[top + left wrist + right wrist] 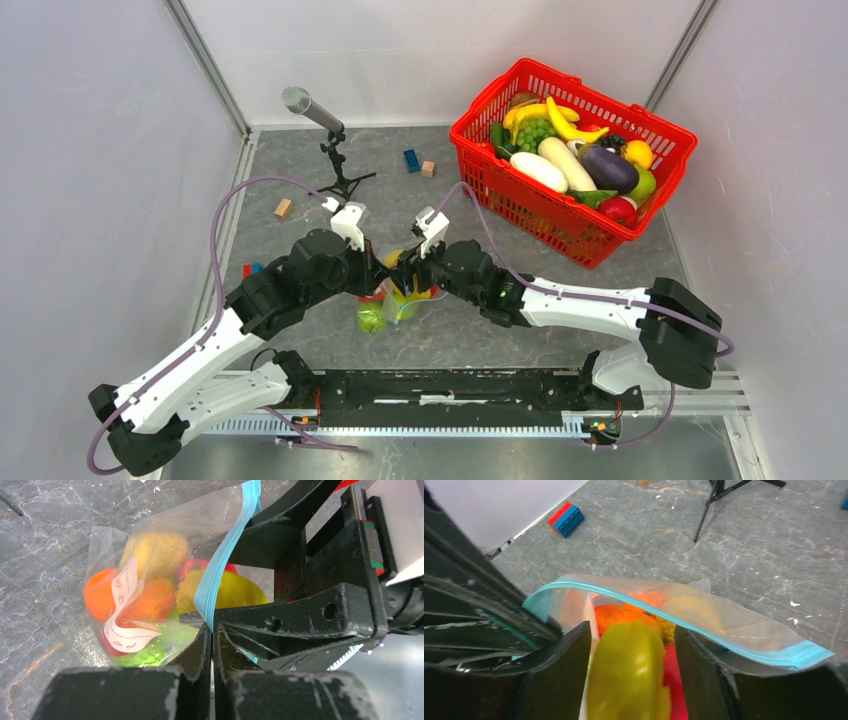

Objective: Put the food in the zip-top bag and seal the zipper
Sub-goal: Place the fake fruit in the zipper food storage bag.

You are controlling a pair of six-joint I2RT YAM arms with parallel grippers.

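Observation:
The clear zip-top bag [385,305] hangs between both grippers over the middle of the table. Through its side [115,545] I see an orange [97,595], a green fruit [145,655], a yellow fruit [235,590] and the white label [125,625]. My left gripper [212,630] is shut on the light blue zipper [220,565] at one end of the bag mouth. My right gripper [631,628] is open inside the bag mouth. A yellow-green fruit [626,675] sits between its fingers, with a gap on the right side. The far zipper lip [744,647] arches over the orange [619,614].
A red mesh basket [520,200] full of toy produce stands at the back right. A microphone on a small stand [335,150] is behind the bag. Loose blocks lie at the back [412,160], at the left [283,208] and near the left arm [250,269].

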